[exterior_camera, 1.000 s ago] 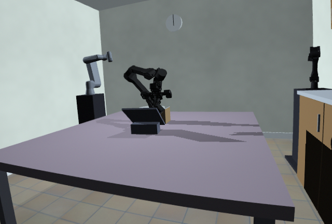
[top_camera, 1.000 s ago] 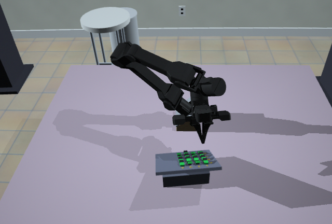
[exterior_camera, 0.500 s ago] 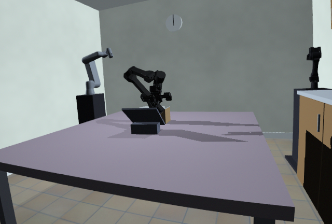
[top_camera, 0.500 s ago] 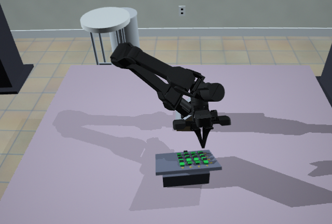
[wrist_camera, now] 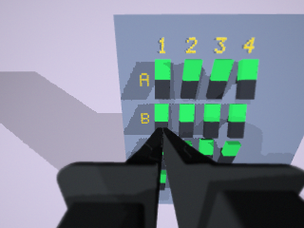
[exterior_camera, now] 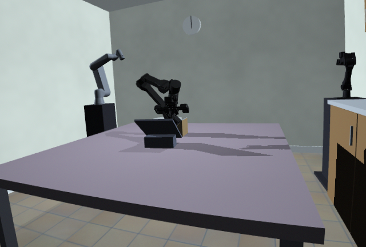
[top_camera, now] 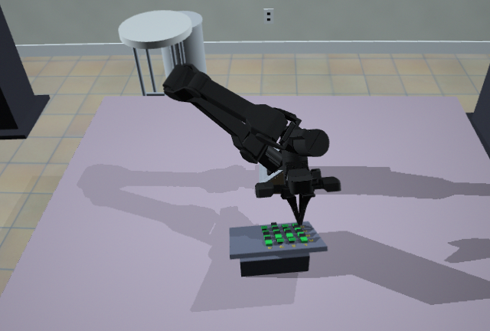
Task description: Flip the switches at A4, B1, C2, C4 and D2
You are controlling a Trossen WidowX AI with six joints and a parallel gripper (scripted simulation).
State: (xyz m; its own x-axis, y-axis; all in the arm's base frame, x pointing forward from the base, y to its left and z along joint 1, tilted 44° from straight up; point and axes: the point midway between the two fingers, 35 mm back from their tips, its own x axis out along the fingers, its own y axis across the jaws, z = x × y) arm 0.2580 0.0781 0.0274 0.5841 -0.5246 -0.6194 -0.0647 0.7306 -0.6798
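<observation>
Switch panel (top_camera: 245, 240) on desk (top_camera: 119, 280), around the middle. Arm bent down over it, gripper (wrist_camera: 162, 135) clenched empty, tip at switch B1 (wrist_camera: 161, 114). Yellow print: 1–4, A, B.

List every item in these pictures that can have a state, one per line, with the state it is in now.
Black parallel-jaw gripper: shut, holding nothing, tips at the near end of switch B1.
Green-and-black rocker switch B1: tips at its dark end; whether flipped, cannot tell.
Grey tilted switch panel: propped on a dark block.
</observation>
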